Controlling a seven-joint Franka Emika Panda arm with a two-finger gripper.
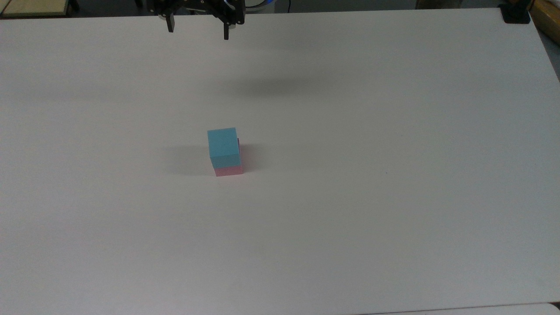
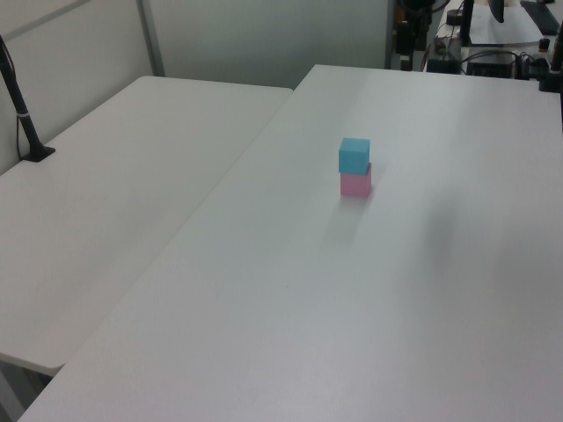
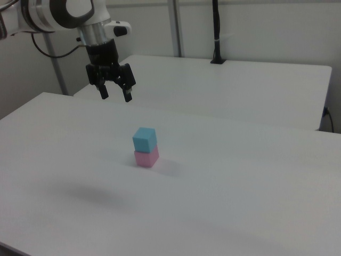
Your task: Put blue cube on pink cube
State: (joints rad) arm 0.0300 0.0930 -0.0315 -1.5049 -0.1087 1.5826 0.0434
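White table [image 1: 393, 197], second table [image 2: 106, 193] alongside

Pink cube [image 1: 229, 170] on white table [image 1: 393, 175]

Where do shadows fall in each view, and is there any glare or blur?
Top view: the blue cube on the pink cube casts a soft shadow leftward; the open pincer leaves a diffuse patch. Right view: a faint dark smudge on the table. Left view: even light, no glare.

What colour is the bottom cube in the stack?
Pastel pink; the pink cube shows best in the right view.
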